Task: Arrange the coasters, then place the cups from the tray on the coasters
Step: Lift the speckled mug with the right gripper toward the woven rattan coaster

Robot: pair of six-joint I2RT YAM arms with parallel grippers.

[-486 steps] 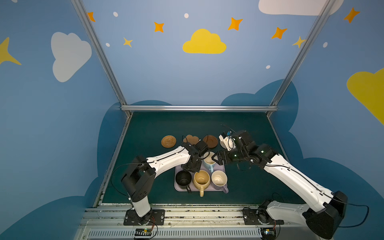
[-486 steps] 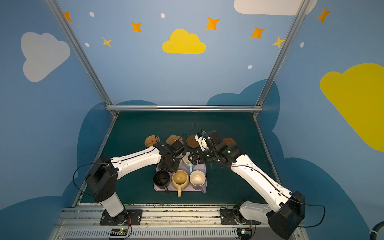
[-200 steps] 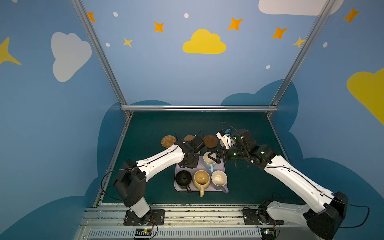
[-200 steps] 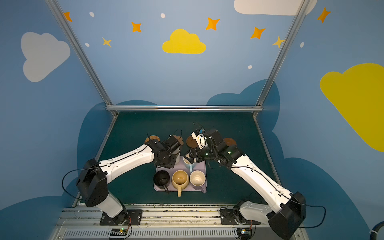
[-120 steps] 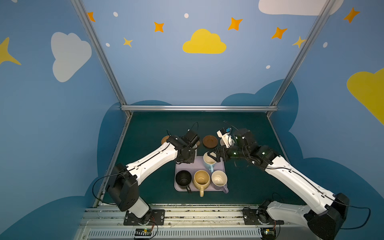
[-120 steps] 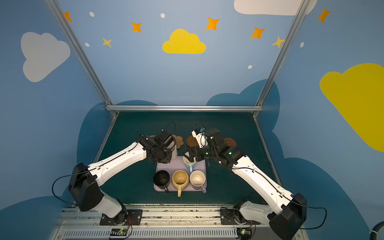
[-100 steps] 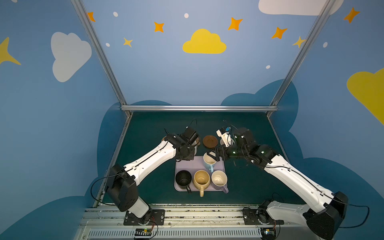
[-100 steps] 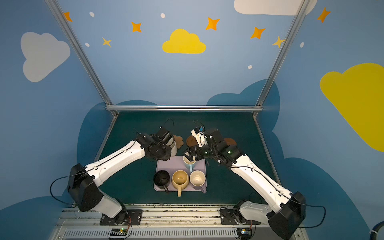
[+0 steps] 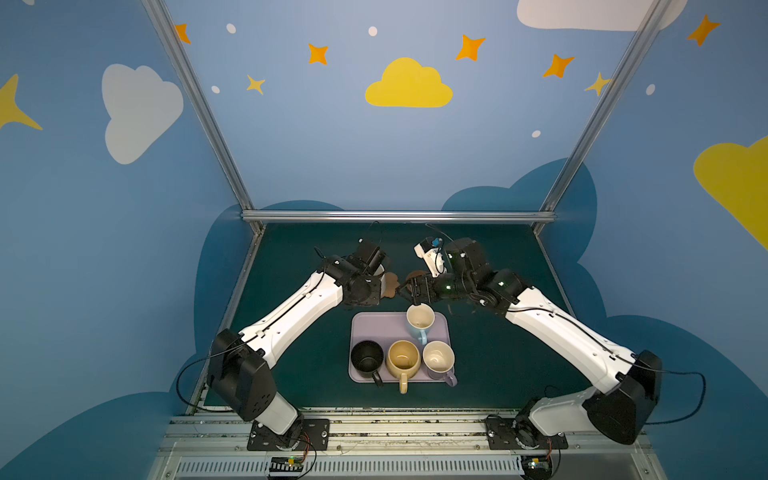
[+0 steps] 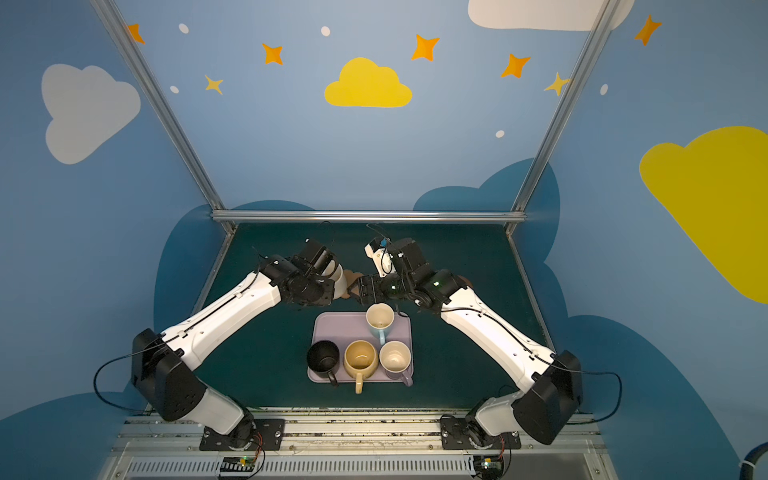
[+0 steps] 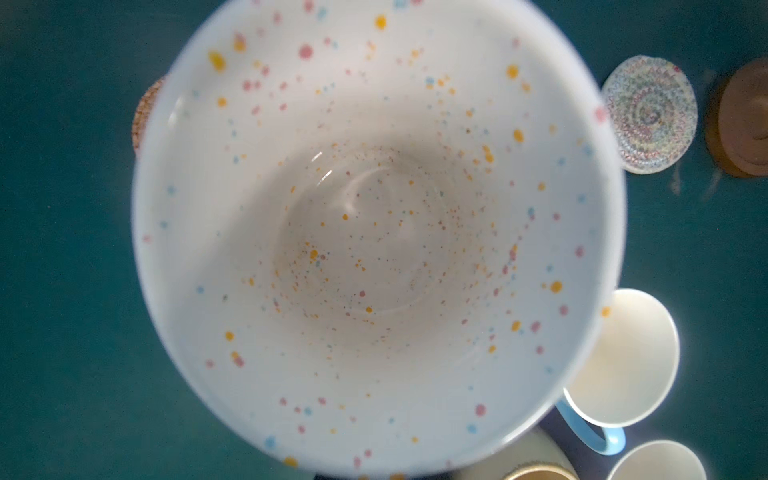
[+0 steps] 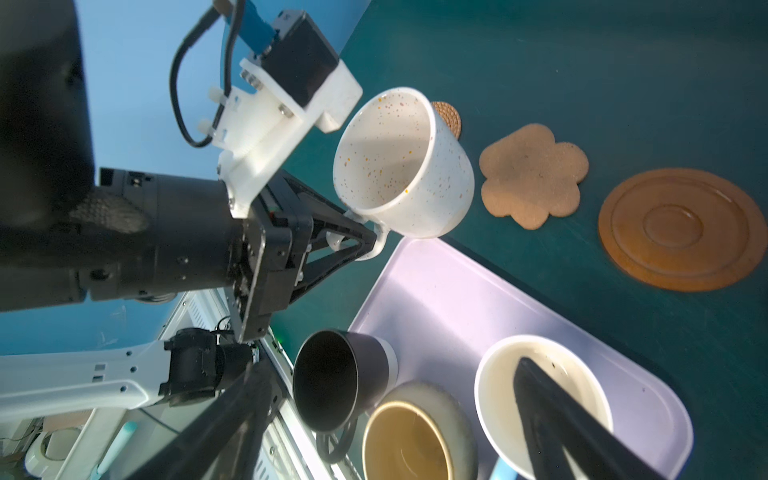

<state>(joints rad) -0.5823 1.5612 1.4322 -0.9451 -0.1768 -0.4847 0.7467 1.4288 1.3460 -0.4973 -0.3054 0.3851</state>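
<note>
Just beyond the far edge of the flat lilac-pink rectangular tray [image 12: 436,299], the left gripper [image 12: 368,243] was clamped on the handle of the cream speckled mug [image 12: 407,174], aloft near the tan woven round coaster [image 12: 451,118]; the right gripper [image 9: 410,291] gaped empty beside the light blue mug [image 9: 420,322]. Coasters [image 12: 681,228] lay beyond the tray, none seen bearing a mug; four mugs [image 9: 403,357] stood on it. Arms [image 9: 299,311] hid most coasters from above.

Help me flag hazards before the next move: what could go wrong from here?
1. The left gripper pinches the speckled cup only by its handle, and the cup hangs tilted; it could swing or slip and land off the tan woven coaster.
2. The right gripper is open, one finger over the light blue cup; moving sideways might tip it.
</note>
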